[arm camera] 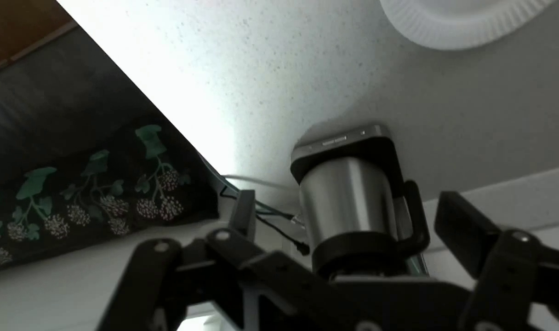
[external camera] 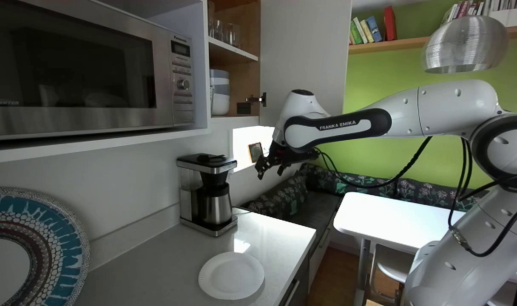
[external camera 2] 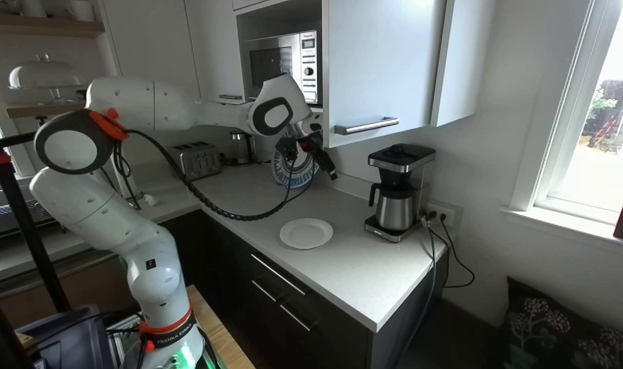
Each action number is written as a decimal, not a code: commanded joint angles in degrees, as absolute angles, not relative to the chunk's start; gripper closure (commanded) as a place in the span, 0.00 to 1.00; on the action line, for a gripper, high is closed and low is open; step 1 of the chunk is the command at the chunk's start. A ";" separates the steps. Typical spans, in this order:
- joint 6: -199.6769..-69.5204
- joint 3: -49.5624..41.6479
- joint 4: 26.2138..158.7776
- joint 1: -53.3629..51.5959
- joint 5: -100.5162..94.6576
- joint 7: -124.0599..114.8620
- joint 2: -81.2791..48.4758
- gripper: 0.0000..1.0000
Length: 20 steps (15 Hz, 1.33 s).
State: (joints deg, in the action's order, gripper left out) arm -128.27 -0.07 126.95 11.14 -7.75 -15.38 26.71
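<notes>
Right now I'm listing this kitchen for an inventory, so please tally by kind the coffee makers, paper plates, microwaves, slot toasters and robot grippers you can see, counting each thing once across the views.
Coffee maker: 1
Paper plate: 1
Microwave: 1
Slot toaster: 1
Gripper: 1
Total: 5

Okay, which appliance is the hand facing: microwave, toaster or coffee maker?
The coffee maker: only it shows between the fingers of the hand in the wrist view; the microwave and toaster don't appear there.
</notes>
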 commanded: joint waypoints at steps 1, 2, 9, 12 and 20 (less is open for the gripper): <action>-128.24 -2.59 121.12 10.84 -5.35 -14.84 27.25 0.00; -127.91 -2.98 119.31 10.87 -5.07 -14.77 27.11 0.00; -128.12 -3.68 106.37 9.72 -1.32 -15.79 23.95 0.00; -128.71 -4.23 100.57 8.59 2.64 -15.67 21.43 0.00; -131.72 -6.83 85.43 6.16 14.47 -15.50 11.49 0.00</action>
State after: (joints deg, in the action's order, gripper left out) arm -130.53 -4.79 90.98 7.99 9.11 -15.36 16.29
